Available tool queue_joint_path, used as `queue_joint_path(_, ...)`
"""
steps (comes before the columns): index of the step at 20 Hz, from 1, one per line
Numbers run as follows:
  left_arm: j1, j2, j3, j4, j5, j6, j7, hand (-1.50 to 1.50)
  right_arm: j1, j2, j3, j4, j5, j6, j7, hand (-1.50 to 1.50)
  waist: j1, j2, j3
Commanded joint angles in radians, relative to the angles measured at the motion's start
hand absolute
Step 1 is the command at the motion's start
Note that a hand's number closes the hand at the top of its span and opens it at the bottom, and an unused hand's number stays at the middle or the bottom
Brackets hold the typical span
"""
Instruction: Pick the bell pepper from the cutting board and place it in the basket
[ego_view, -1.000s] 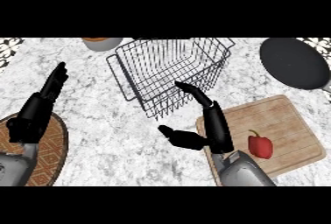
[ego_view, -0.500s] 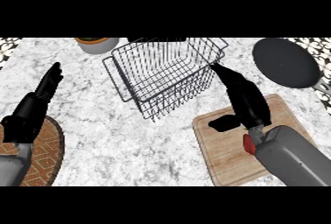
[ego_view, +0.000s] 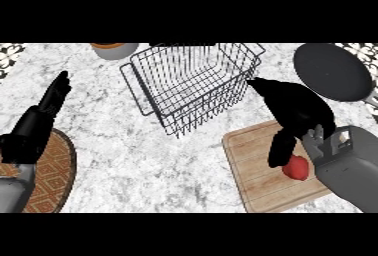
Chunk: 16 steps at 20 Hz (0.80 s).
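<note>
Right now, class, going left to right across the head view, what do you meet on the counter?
Left hand → bowl → basket → pepper → pan. The right hand and the board overlap these too much to place.

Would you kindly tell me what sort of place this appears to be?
Most likely a kitchen counter: a marbled worktop carries a wooden cutting board with a red bell pepper, a wire basket and a dark frying pan.
</note>
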Motion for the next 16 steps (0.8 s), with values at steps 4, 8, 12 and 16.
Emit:
queue_joint_path(4,0.002,-0.025,0.001,0.051,-0.021,-0.013,-0.050,0.00,-0.062,-0.060,-0.069,-0.042,-0.217,0.222,0.259,-1.50,0.015,0.018,0.005)
queue_joint_path(8,-0.006,-0.040,-0.006,0.005,-0.037,-0.006,-0.026,0.00,0.002,-0.093,-0.047,-0.136,-0.247,0.198,0.305,-1.50,0.014,0.015,0.007)
queue_joint_path(12,0.013,-0.056,-0.018,-0.051,-0.051,-0.005,0.000,0.00,0.039,-0.112,-0.035,-0.138,-0.245,0.198,0.272,-1.50,0.025,0.017,0.007)
queue_joint_path(16,0.024,-0.038,0.013,-0.051,-0.030,-0.044,-0.005,0.00,0.083,-0.136,-0.013,-0.095,-0.221,0.215,0.227,-1.50,0.029,0.018,0.007)
